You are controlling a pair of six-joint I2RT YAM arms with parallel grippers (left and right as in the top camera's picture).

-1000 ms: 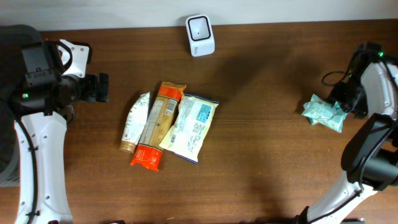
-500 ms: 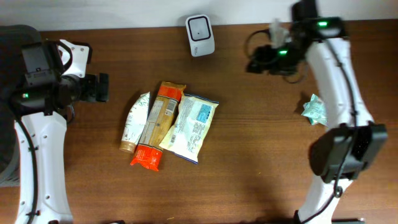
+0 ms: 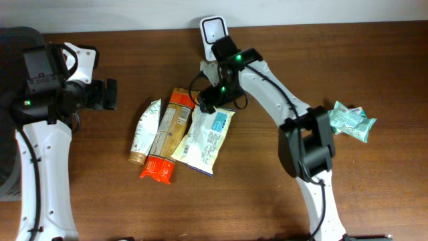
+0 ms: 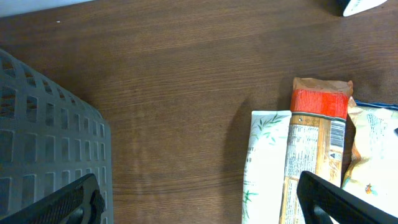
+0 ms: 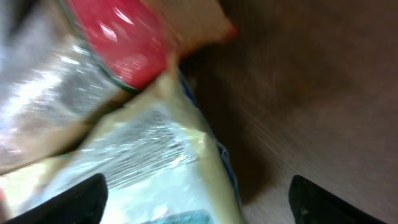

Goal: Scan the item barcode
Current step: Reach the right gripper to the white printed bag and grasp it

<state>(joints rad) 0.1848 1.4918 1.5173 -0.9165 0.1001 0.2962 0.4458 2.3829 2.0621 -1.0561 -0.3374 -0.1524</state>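
Three items lie together mid-table: a white-and-green pouch (image 3: 146,128), an orange-and-tan packet (image 3: 167,134) and a white-and-blue bag (image 3: 204,137). The white scanner (image 3: 215,37) stands at the back edge. My right gripper (image 3: 206,104) hangs open just over the top end of the white-and-blue bag (image 5: 143,155), close to the orange packet's red end (image 5: 121,50). Nothing sits between its fingers (image 5: 68,202). My left gripper (image 3: 112,94) is open and empty at the left, apart from the pouch (image 4: 267,162) and the orange packet (image 4: 317,137).
A teal packet (image 3: 351,120) lies alone on the right side of the table. A grey mesh basket (image 4: 43,143) stands at the far left, beside my left gripper. The right arm's links arch over the table to the right of the pile.
My right arm swung from the teal packet at the far right, past the scanner, to the top of the pile. Its jaws opened wider. The left arm stayed still.
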